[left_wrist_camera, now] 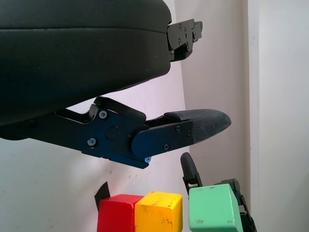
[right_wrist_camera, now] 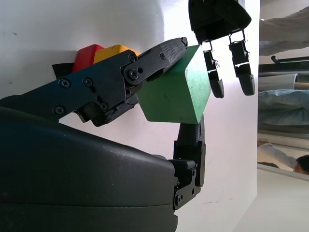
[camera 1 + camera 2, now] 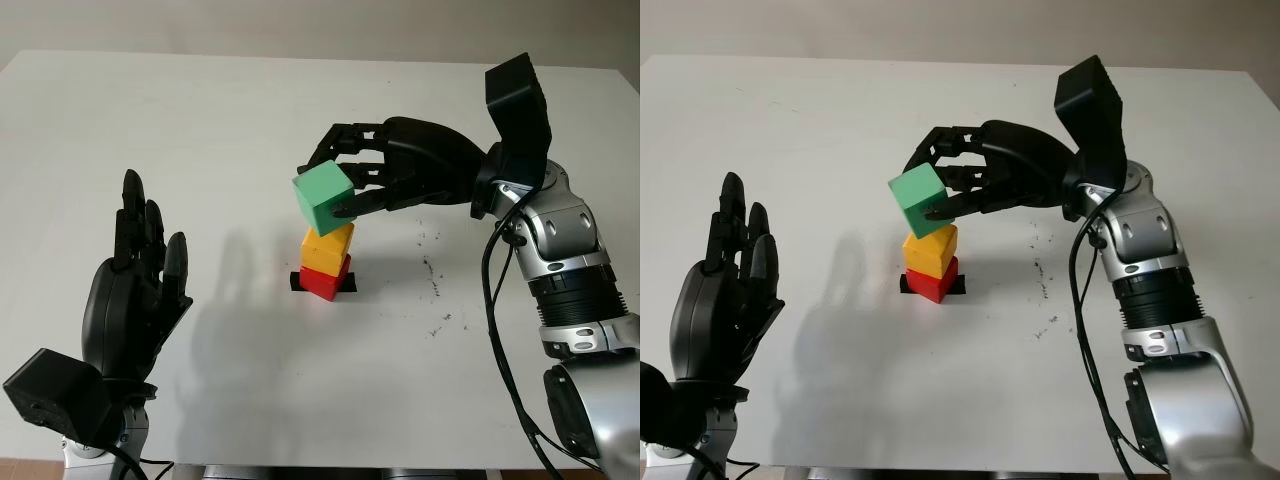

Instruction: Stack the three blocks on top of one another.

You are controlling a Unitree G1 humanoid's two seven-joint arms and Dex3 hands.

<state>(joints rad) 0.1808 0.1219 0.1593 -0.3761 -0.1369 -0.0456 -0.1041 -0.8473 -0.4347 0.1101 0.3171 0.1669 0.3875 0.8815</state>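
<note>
Right hand (image 3: 345,185) grips green block (image 3: 324,197) (tilted) — above white table (image 3: 200,120).

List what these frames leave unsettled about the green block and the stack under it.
- Whether the green block, held tilted by the right hand, already touches the yellow block: eye views cannot settle it.
- The black mark beneath the red block: mostly covered by that block.
- The red and yellow blocks in the right wrist view: largely hidden behind a finger.
- The left hand, open at the table's left: its forearm is cut by the bottom edge.
</note>
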